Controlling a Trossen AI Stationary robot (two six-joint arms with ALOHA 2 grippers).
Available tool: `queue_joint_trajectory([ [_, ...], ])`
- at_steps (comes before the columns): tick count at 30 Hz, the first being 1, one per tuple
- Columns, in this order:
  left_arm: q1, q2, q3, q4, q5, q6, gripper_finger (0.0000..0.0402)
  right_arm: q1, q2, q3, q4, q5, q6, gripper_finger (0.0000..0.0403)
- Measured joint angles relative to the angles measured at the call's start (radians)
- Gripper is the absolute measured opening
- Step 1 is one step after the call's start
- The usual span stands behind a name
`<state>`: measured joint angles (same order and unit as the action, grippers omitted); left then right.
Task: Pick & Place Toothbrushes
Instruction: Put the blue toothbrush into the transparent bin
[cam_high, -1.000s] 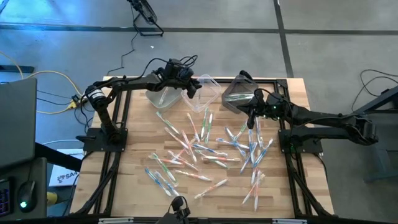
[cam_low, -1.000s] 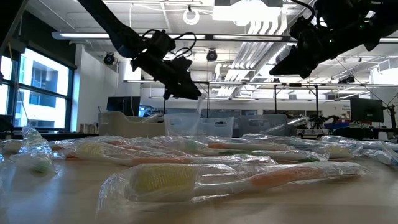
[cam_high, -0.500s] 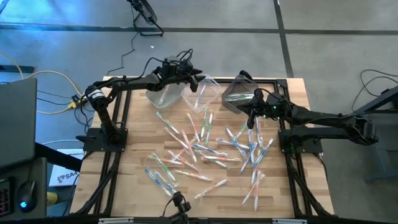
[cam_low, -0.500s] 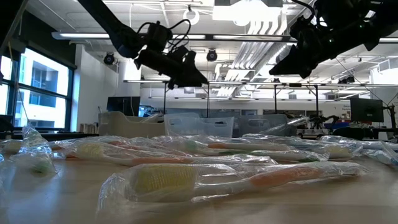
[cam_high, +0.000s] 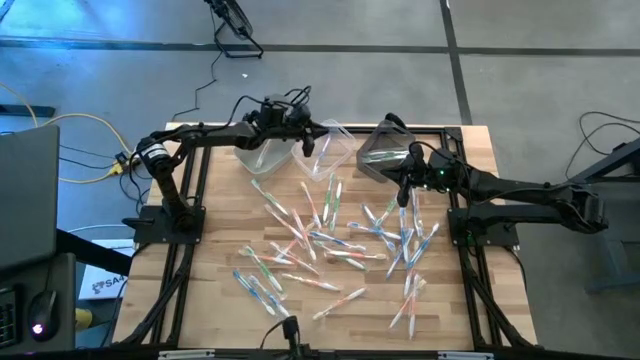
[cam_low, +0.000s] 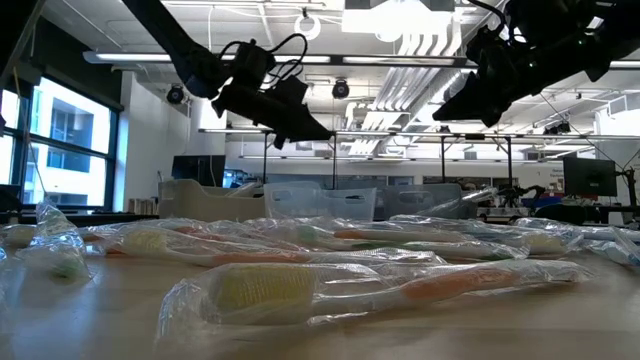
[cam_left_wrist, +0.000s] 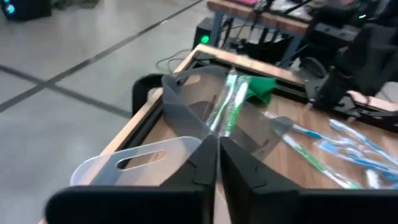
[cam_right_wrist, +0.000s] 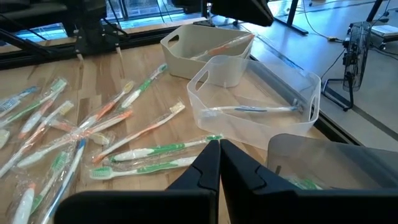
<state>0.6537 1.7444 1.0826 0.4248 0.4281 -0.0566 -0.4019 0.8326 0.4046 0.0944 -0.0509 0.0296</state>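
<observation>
Wooden table (cam_high: 215, 240) strewn with wrapped toothbrushes (cam_high: 330, 240), three bins along the far edge.

Largest first: table, then both dark arms raised above it. Left gripper (cam_high: 305, 135) over the clear bin (cam_high: 335, 148), fingers pressed together, holding nothing. Right gripper (cam_high: 404, 186) beside the grey bin (cam_high: 380, 150), closed and empty too. Inside the bins: an orange brush (cam_right_wrist: 221, 46), a blue brush (cam_right_wrist: 252, 109), two green brushes (cam_left_wrist: 227, 102). Remaining toothbrushes scattered mid-table.

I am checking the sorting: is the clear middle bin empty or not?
Not empty. In the right wrist view, one blue toothbrush lies inside the clear middle bin.
</observation>
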Motion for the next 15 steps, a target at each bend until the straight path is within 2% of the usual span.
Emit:
queue_joint_trajectory([
  [8,-0.002,-0.1,-0.154,0.175,0.031,-0.012,0.0002,0.0,0.0,0.0,0.0,0.026,0.0,0.0003],
  [15,-0.002,-0.24,-0.304,0.219,0.026,-0.009,0.0001,0.0,0.0,0.0,0.0,0.038,0.0,0.0003],
])
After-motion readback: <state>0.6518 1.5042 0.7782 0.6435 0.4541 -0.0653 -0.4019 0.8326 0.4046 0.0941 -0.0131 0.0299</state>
